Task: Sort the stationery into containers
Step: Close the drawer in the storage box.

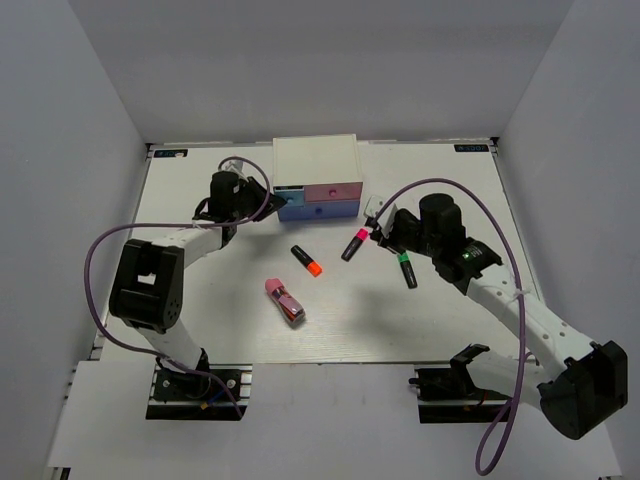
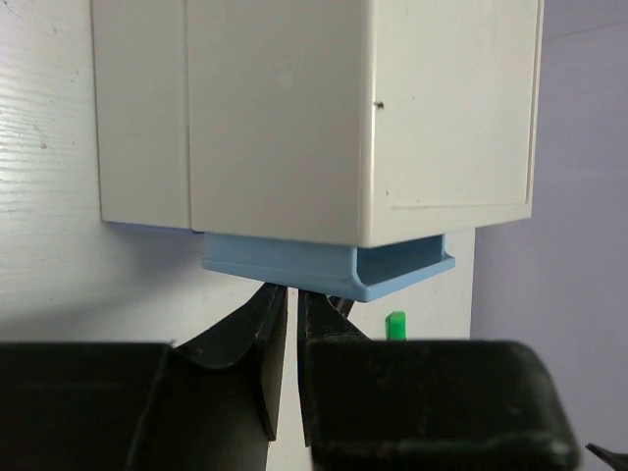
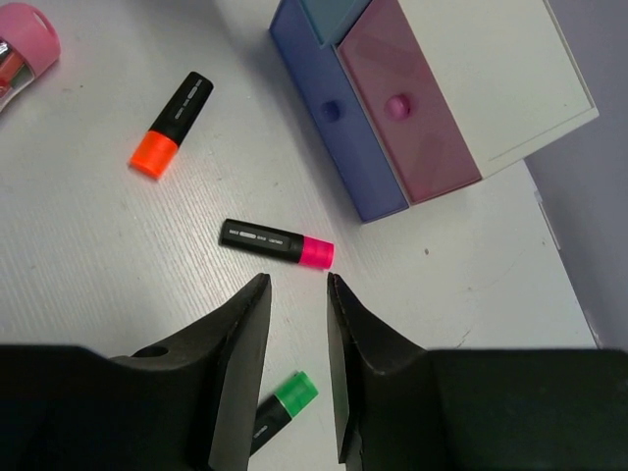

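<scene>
While the short black pink-capped marker (image 3: 275, 242) lies just beyond the parted, empty right gripper (image 3: 296, 283), the pale blue plastic drawer (image 2: 324, 267), at which the left gripper (image 2: 291, 294) is clenched, should be drawn straight out.

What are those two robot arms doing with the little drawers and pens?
They are sorting stationery into the white box-shaped mini cabinet. The left end effector is shut at the light blue drawer, which sticks out a little. The right end effector hangs open and empty by the black pink-capped marker. The orange-capped marker, the green-capped marker and the pink translucent stapler-like piece lie on the table too.
</scene>
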